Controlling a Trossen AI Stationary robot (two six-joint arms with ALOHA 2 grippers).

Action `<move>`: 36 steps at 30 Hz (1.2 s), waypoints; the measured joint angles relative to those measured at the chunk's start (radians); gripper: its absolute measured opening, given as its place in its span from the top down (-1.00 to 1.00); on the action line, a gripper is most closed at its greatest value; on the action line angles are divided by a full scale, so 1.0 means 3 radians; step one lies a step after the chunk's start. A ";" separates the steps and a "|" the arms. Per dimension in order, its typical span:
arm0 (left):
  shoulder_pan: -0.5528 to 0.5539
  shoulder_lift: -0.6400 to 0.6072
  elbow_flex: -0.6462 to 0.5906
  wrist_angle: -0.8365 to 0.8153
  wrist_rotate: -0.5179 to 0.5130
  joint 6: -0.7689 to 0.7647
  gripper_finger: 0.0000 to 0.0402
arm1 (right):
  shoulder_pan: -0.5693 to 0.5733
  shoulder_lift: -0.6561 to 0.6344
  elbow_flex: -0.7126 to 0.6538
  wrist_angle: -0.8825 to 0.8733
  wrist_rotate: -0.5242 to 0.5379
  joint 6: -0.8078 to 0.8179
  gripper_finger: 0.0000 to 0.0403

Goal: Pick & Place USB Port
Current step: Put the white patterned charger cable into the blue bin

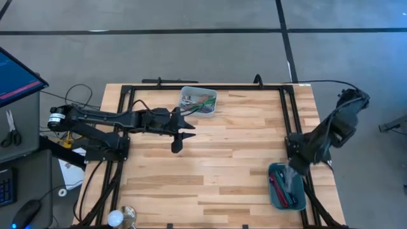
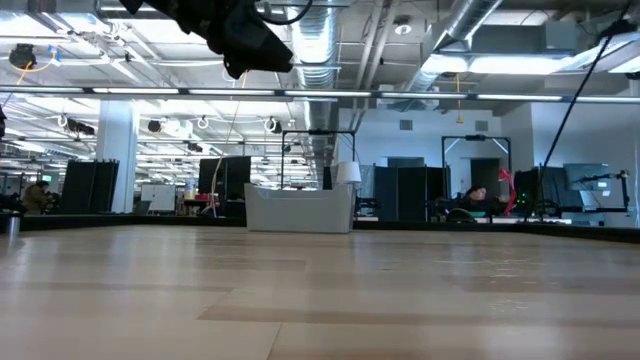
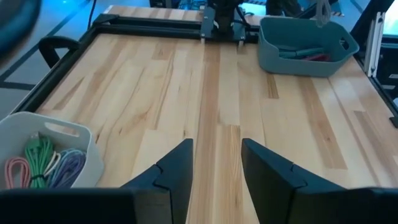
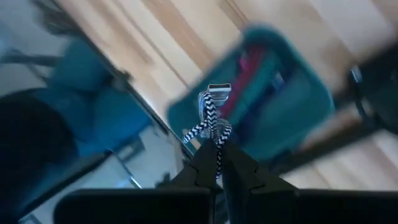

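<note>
- Right gripper found closed on a black-and-white braided USB cable, held above the teal bin at the table's near right corner.
- Left gripper found parted and empty over bare wooden table, beside the white bin of coiled cables.
- Scissors noted off the table, well apart.

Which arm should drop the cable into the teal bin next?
Right. The right gripper is shut on the black-and-white braided USB cable, directly above the teal plastic bin. The left gripper is open and empty, beside the white bin of coiled cables.
</note>
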 joint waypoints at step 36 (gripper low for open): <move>0.0000 0.0001 0.0000 -0.0009 0.0001 -0.0001 0.32 | 0.0462 0.1092 -0.1086 0.0957 -0.0155 0.0022 0.97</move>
